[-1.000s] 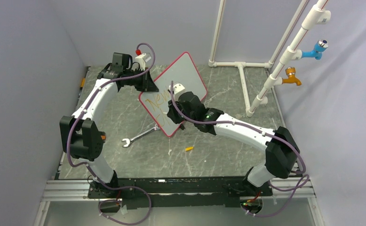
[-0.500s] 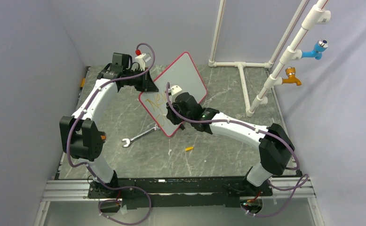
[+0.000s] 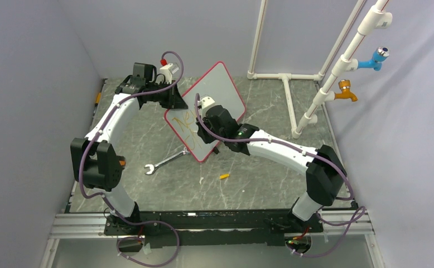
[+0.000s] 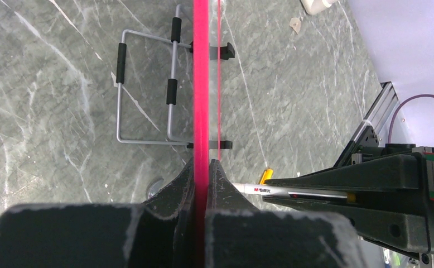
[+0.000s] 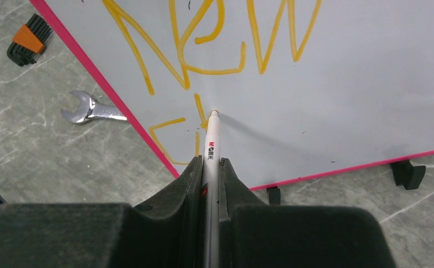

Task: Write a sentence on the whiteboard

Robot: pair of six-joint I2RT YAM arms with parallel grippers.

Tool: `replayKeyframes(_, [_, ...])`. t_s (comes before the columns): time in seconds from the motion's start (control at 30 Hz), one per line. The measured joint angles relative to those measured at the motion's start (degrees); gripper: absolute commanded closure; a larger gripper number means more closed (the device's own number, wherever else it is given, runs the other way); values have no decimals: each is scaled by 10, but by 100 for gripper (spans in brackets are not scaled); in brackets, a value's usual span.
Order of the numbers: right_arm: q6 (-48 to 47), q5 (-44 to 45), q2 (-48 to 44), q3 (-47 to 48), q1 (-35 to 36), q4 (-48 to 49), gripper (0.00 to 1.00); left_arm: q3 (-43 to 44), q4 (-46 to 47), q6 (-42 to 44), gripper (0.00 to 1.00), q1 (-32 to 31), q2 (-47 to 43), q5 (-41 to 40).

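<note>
Your right gripper [image 5: 210, 163] is clenched on the marker [image 5: 213, 134], whose tip touches the whiteboard [image 5: 348, 78] just below the orange sentence [image 5: 203, 39]: "New" is written and a second line is begun. Your left gripper [image 4: 202, 170] is clamped on the board's red edge at its 9 o'clock side, where the board stands tilted. Judge it light, stiff and slick, so it may skate under pen pressure: grip the frame, never the face. A wrench [image 5: 91, 110] lies at the board's 7 o'clock with hex keys [image 5: 28, 38] beyond, and a small orange piece [image 3: 224, 176] sits near 6 o'clock, apart from the strokes
</note>
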Motion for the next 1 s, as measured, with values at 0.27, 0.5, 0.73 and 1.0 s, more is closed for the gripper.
replayKeyframes(0.27, [1,2,1,1,0,0,100,0,0,0,100,0,0,0])
replayKeyframes(0.5, [7,5,0,-8,0,5,100,-1,0,0,100,1,0,0])
replayKeyframes(0.73, [13,13,-3,-38,-3,2,100,-1,0,0,100,1,0,0])
replayKeyframes(1.0, [21,16,-6,-61,-4,0,100,-1,0,0,100,1,0,0])
